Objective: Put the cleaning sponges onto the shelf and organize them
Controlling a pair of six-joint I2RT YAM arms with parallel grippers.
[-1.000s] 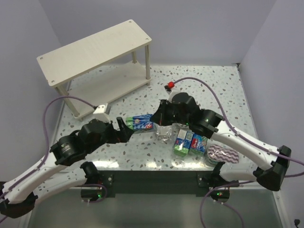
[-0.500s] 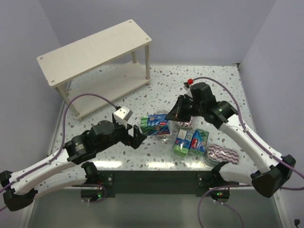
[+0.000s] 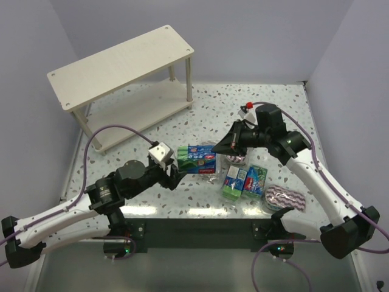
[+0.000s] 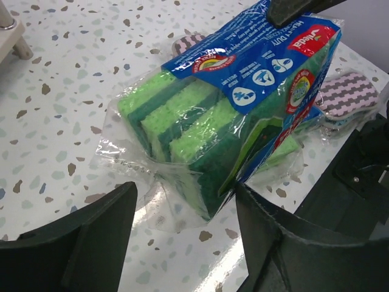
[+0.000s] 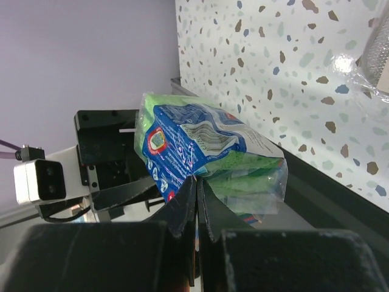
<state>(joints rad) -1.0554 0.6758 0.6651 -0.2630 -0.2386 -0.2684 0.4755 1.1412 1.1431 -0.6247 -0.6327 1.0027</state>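
Note:
A green-and-blue wrapped sponge pack (image 3: 197, 159) hangs above the table between the two arms. My right gripper (image 3: 217, 148) is shut on the plastic wrapper at its far end (image 5: 197, 179). My left gripper (image 4: 185, 201) is open, with its fingers on either side of the pack's near end (image 4: 237, 109); the right finger touches the wrap and the left one is apart from it. Two more green-and-blue packs (image 3: 234, 181) (image 3: 255, 181) stand on the table. A purple-striped oval pad (image 3: 285, 198) lies at the right front. The cream shelf (image 3: 121, 64) stands at the back left, both boards bare.
A second striped pad (image 4: 188, 42) lies on the table to the right of the held pack. A silvery clear-wrapped pack (image 5: 377, 55) lies under the held pack. The table's dark front edge (image 3: 194, 222) runs close to the standing packs.
The right gripper has carried the pack up and to the right. The left arm has swung in toward the pack, and its jaws have narrowed around its near end.

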